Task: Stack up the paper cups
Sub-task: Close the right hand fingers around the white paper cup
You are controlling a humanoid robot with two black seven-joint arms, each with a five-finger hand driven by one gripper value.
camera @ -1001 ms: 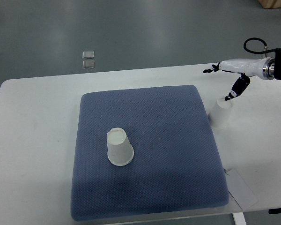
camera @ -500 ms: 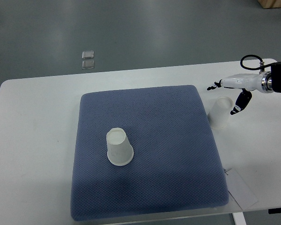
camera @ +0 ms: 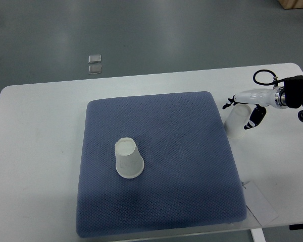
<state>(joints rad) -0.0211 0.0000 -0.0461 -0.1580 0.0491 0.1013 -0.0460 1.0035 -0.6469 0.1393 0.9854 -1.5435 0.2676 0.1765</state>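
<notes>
the dark-tipped fingers (camera: 251,122) of the right hand (camera: 241,108) are spread apart, one reaching left over the top of a white paper cup (camera: 236,122) and another hanging down along the cup's right side. they bracket the cup loosely; from this steep angle it is hard to tell whether any fingertip actually touches it, but they are not clamped on it. the hand's white shell runs back to a dark wrist with a black cable loop (camera: 263,76) above it, and the arm enters from the right edge.

that cup stands upside down on the bare white bench (camera: 35,151), just off the right edge of a blue textured mat (camera: 156,201). a second paper cup (camera: 128,158) stands upside down on the mat itself, left of its centre and tilted slightly in the view, well apart from the first cup.

the mat covers most of the middle of the bench, its near edge close to the bench's front edge. a white card or sheet (camera: 260,204) lies at the mat's near right corner. beyond the bench is a plain grey floor (camera: 192,30), with two small pale squares (camera: 95,64) set in it near the bench's far edge. a sliver of something tan shows at the top right corner.
</notes>
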